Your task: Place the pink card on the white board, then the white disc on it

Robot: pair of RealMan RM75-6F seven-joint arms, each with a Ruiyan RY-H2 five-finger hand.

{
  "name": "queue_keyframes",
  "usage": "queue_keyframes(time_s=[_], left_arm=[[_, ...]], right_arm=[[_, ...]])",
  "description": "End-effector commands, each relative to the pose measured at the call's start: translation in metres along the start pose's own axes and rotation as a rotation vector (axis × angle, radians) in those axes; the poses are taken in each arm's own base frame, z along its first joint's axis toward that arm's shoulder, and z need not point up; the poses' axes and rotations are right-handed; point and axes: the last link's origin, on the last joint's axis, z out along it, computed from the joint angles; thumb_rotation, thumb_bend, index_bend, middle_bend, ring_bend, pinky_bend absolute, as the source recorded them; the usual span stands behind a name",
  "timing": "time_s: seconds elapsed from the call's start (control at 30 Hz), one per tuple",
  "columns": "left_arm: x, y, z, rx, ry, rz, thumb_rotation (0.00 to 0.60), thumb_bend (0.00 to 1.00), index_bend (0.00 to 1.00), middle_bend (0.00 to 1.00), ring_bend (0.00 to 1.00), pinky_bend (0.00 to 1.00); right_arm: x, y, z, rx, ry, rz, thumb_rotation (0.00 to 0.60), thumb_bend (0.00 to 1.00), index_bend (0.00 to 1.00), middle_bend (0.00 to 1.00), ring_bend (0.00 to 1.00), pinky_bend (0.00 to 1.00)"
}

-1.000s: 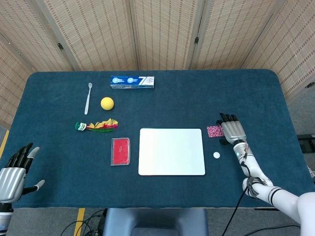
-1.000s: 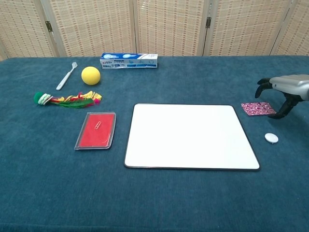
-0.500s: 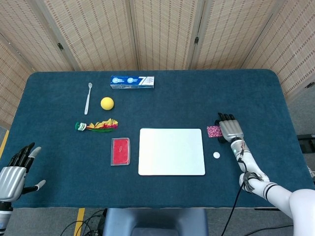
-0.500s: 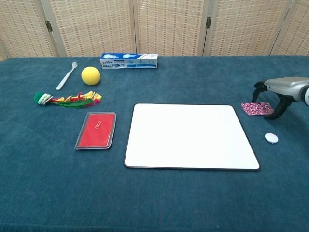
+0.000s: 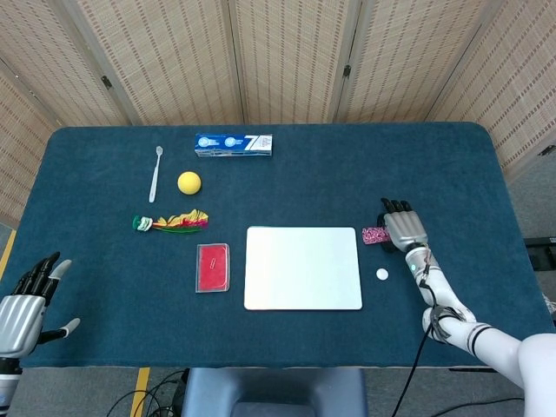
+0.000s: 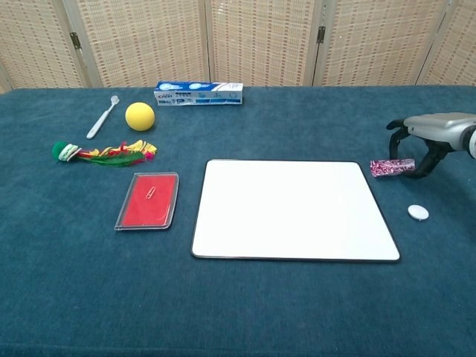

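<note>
The pink patterned card [image 6: 392,167] is just off the right edge of the white board [image 6: 294,210]. It shows as a thin strip, tilted up from the cloth. My right hand [image 6: 431,134] arches over it, its thumb at the card's right end and its fingers over the far side, pinching it. From the head view the card [image 5: 374,235] pokes out left of that hand [image 5: 401,230]. The small white disc [image 6: 418,213] lies on the cloth nearer me, also [image 5: 381,274]. My left hand [image 5: 22,304] hovers at the table's near left corner, fingers spread, holding nothing.
The white board [image 5: 303,268] lies mid-table. A red case [image 5: 213,267] sits to its left, with a feathered toy [image 5: 169,222], a yellow ball [image 5: 188,182] and a toothbrush [image 5: 155,174] beyond. A toothpaste box [image 5: 233,144] lies at the back.
My right hand has shifted slightly left and closed around the pink card, which has tipped up from lying flat. The disc and my left hand have not moved.
</note>
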Motion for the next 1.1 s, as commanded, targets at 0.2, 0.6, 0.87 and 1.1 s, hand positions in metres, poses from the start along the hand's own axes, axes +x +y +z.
queue_keyframes(time_s=[0.2,0.6,0.87,1.1], left_arm=[[0.0,0.004,-0.002,-0.015,-0.001,-0.009,0.6,0.17,0.08,0.0,0.0,0.19],[0.006,-0.002,-0.005,-0.009,-0.003,-0.049,0.6,0.17,0.09,0.0,0.0,0.19],[0.011,-0.006,-0.008,-0.001,0.009,-0.063,0.6,0.17,0.09,0.0,0.0,0.19],[0.011,-0.007,-0.009,0.003,0.011,-0.068,0.6,0.17,0.1,0.0,0.0,0.19]], right_arm=[[0.034,-0.028,-0.038,0.114,0.106,0.027,0.6,0.28,0.48,0.0,0.0,0.0],[0.014,-0.085,-0.042,0.22,0.059,-0.016,0.6,0.27,0.48,0.0,0.0,0.0],[-0.001,-0.1,-0.036,0.233,0.006,-0.019,0.6,0.26,0.34,0.0,0.0,0.0],[-0.002,-0.101,-0.034,0.23,-0.031,-0.028,0.6,0.2,0.0,0.0,0.0,0.0]])
